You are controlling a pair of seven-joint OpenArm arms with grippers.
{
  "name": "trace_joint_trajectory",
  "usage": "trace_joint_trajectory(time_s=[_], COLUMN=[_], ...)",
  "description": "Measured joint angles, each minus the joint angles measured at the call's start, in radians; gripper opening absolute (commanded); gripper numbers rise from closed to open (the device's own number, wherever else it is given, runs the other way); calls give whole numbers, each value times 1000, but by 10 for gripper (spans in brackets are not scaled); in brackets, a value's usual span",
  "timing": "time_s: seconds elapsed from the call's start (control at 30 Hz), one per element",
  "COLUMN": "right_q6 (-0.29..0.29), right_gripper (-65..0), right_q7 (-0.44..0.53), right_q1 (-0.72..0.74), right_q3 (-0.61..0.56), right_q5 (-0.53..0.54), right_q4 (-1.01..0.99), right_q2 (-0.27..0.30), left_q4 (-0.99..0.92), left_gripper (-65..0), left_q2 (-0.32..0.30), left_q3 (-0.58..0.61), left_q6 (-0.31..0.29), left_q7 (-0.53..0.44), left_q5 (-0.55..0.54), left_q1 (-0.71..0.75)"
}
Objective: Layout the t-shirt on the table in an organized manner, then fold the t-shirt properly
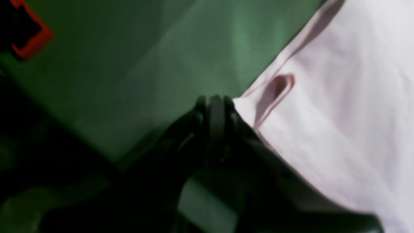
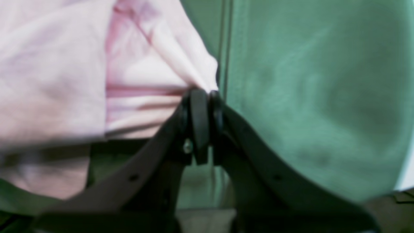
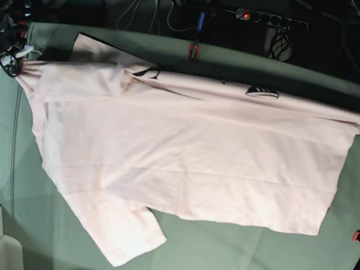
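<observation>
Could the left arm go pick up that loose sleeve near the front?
Probably not right now: the left gripper is shut on the t-shirt corner, stretching it. The sleeve itself lies uncovered.

Grey-green table [image 3: 229, 263] bears the spread t-shirt [image 3: 190, 156].

Both my wrist views are dim and smeared with blur, each dark tool nearly a silhouette. My base view is sharper and evenly lit, though the surface [image 3: 229, 263] bows at the edges.
</observation>
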Motion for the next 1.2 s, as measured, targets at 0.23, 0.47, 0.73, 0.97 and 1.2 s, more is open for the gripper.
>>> trace_joint_trajectory(time_s=[0.23,0.47,0.73,0.97,1.2], right_q6=[5,-3,-8,-10,-3], right_gripper=[-650,-650,-650,-650,-650], right_q7=[5,-301,-158,-116,-141], right_q1=[-27,352,251,219,167], right_q3=[8,-146,-140,-117,-63], right_q5=[-7,-115,-152,-137,-140], right_q4=[280,65,-23,21,94], right_q2=[-54,60,27,12,3], left_q4=[189,68,-34,11,67], left_gripper=[-649,-649,-649,-649,-649], left_q2=[8,-58,-54,-64,-30], left_q3=[0,67,13,40,23], left_q6=[-6,6,7,-1,6], left_q7=[-9,178,185,125,166], left_q5=[-5,58,122,105,118], left_q1=[11,-248,-282,-274,-180])
